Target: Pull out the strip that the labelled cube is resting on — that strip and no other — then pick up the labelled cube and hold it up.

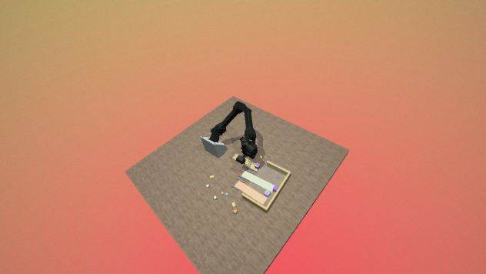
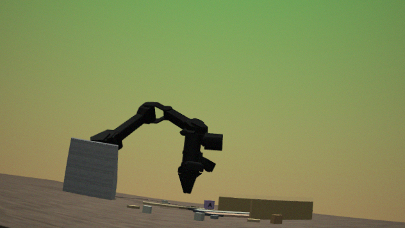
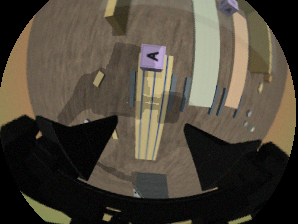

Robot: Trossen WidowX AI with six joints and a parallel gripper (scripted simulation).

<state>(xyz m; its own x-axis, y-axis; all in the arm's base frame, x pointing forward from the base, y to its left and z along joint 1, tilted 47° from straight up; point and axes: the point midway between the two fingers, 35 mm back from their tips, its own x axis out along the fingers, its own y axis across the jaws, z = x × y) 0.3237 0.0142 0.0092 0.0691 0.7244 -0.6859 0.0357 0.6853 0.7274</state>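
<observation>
The labelled cube (image 1: 257, 165) (image 2: 209, 204) (image 3: 152, 57) is light purple with a black A. It rests on the far end of the yellow strip with blue lines (image 1: 251, 164) (image 2: 160, 204) (image 3: 145, 135). That strip lies between two short grey rails, and its far part and the cube are outside the walled frame. My gripper (image 2: 187, 193) (image 3: 150, 123) is wide open and empty, pointing down above the strip, on the robot-base side of the cube. In the top view its fingertips are hard to make out.
A pale green strip (image 1: 257, 181) (image 3: 205, 60) has a dark purple cube (image 1: 275, 188) at its far end. An orange strip (image 1: 250, 192) (image 3: 240, 60) bears another light purple cube (image 1: 267, 193) (image 3: 228, 6). Yellow walls (image 1: 284, 189) (image 2: 272, 209) stand around their far ends. Small blocks lie scattered about.
</observation>
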